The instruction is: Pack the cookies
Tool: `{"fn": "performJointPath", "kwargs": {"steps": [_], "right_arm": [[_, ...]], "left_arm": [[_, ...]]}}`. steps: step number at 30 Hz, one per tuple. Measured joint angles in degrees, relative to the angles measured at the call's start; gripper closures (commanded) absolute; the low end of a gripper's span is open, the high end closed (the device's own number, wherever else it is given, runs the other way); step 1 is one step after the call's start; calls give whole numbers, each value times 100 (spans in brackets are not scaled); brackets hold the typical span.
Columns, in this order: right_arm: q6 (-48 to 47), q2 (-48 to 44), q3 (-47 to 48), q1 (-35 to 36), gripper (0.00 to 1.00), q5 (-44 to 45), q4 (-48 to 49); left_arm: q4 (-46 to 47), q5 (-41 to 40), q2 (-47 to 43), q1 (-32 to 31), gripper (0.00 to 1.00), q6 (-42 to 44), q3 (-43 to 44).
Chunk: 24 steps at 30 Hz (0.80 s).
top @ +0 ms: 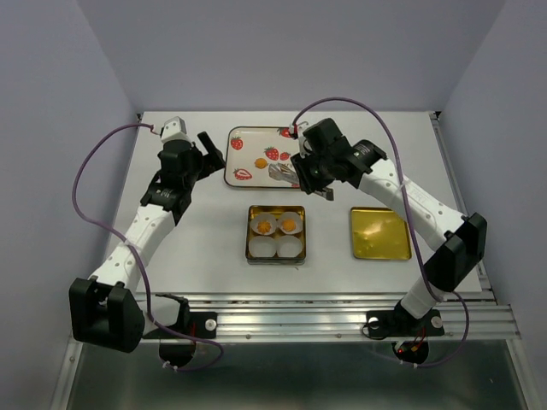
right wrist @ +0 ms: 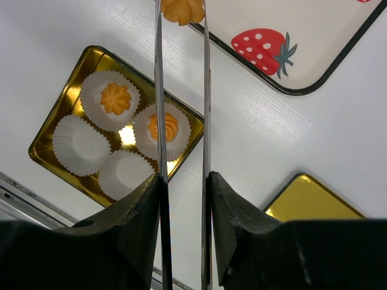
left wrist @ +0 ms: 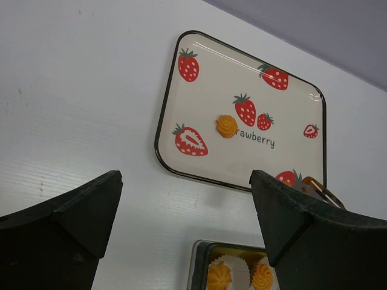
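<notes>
From above, the right pincer [top: 313,181] hangs over the near edge of the strawberry tray [top: 252,141]. The tin [top: 276,260] in front holds two cookies [top: 264,225]. The left pincer [top: 208,145] sits beside the tray.

Left wrist: its jaws stand wide apart and empty, with a loose cookie [left wrist: 227,125] lying on the tray ahead.

Right wrist: the pincer is clamped partway on metal tongs [right wrist: 159,121], whose tips pinch another cookie [right wrist: 181,9] (only partly in frame). That hold looks slim. A jolt or slackened squeeze could drop it short of the empty paper cups [right wrist: 75,145], and too hard a squeeze might crumble it.

The top view looks down from behind over the whole worktop [top: 205,248]; both wrist views sit close, sharing the strawberry tray [left wrist: 211,84] and gold tin [right wrist: 63,99].
</notes>
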Motion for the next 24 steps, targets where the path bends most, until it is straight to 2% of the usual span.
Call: {"fn": "performJointPath", "kwargs": {"steps": [8,20,24], "right_arm": [[101,-295,-466,52,71,-160,87],[-20,-1762,-1611,560,73,-903,107],[-98,-1987,-1932,634,73,-1200,70]], "left_arm": [[76,162,68,0,1,0,0],[142,313,68,-26,1,-37,0],[142,328,68,-85,1,-50,-9]]}}
